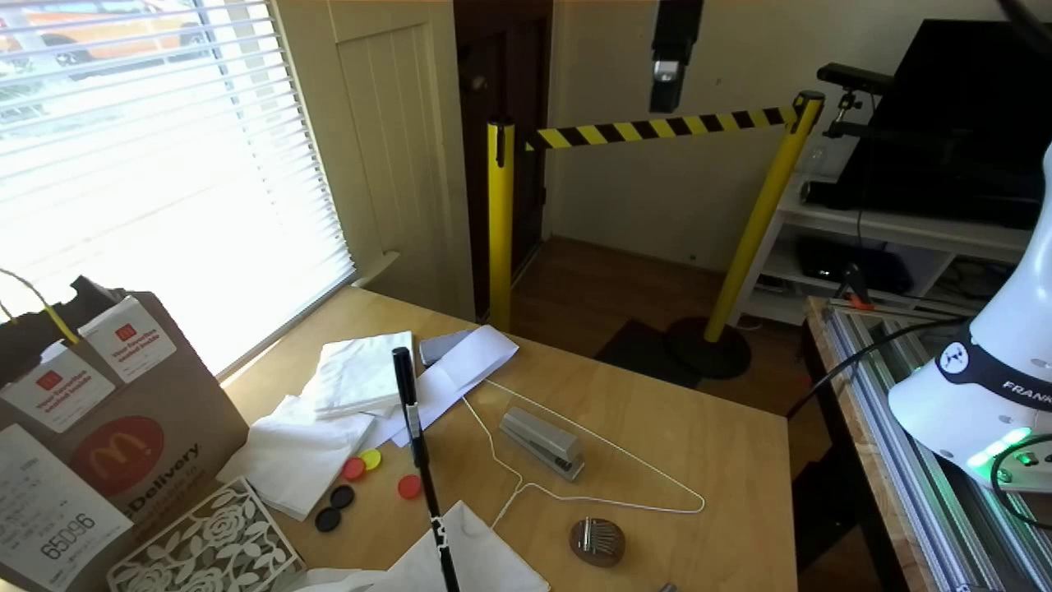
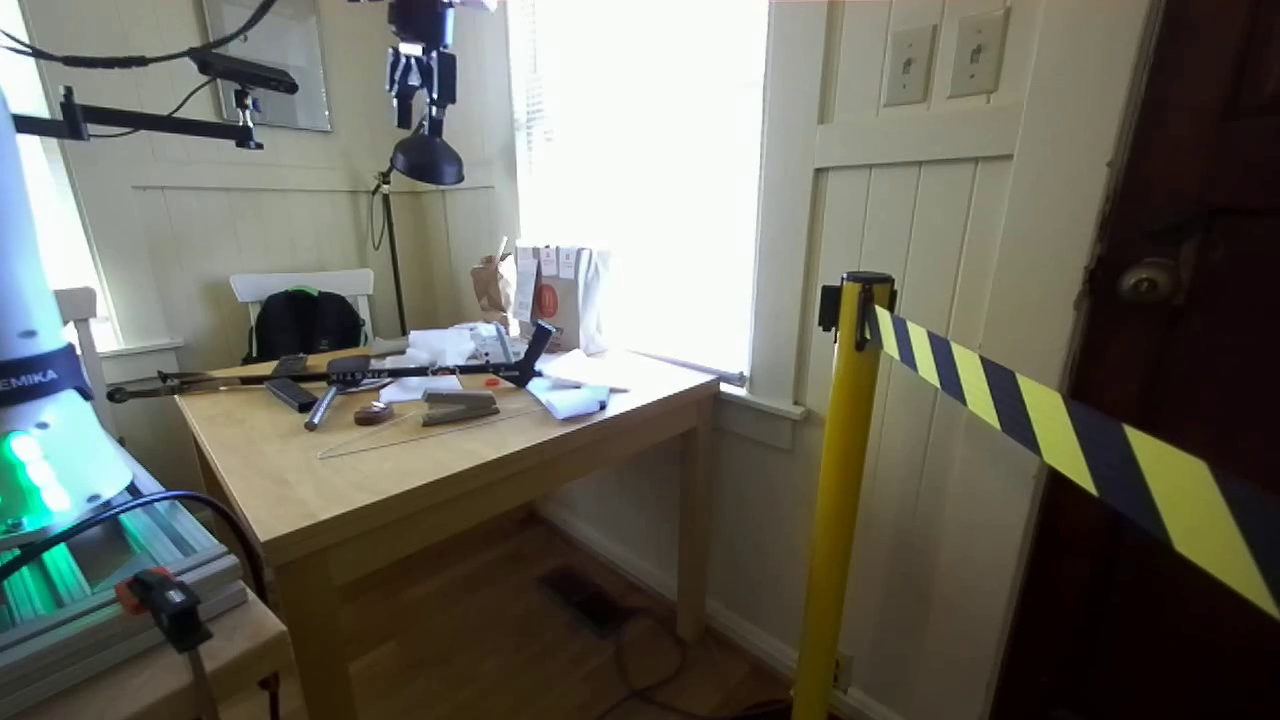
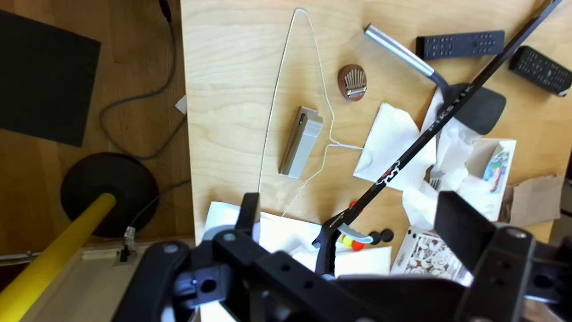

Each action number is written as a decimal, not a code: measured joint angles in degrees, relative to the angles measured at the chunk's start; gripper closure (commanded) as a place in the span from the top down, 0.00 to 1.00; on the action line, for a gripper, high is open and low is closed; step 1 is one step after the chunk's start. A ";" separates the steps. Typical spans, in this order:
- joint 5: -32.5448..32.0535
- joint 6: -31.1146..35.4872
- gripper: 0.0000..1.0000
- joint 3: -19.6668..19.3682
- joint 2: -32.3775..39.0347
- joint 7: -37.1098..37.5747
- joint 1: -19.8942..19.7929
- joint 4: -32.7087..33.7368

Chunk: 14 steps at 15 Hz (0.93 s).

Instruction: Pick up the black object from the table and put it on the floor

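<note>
The black object (image 3: pixel 413 150) is a long thin rod with a pistol-like handle and a grey trigger; it lies diagonally over papers and a spatula on the table (image 3: pixel 228 89). It shows in both exterior views, as a rod (image 1: pixel 419 448) at front and a bar (image 2: pixel 460 371) across the tabletop. My gripper (image 3: pixel 349 195) is open, its fingers wide apart with nothing held between them. In an exterior view the gripper (image 2: pixel 424 102) hangs high over the table, well clear of the rod. The handle end appears between and below the fingertips in the wrist view. Brown floor (image 2: pixel 450 620) shows beneath the table.
A wire hanger (image 3: pixel 273 98), stapler (image 3: pixel 300 143), small thumb piano (image 3: pixel 353 82) and two remotes (image 3: pixel 462 44) lie around the rod. A paper bag (image 1: pixel 156 411) stands by the window. Beyond the table edge are a yellow post (image 2: pixel 838 480) and a dark mat (image 3: pixel 42 76).
</note>
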 measured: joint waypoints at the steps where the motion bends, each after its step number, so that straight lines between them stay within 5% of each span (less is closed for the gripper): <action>1: 0.64 1.72 1.00 -0.52 2.56 0.71 -0.62 0.90; 11: 20.36 9.45 1.00 -1.94 29.24 11.94 -2.87 18.16; 14: 20.60 9.59 1.00 -1.71 30.96 11.99 -2.90 18.88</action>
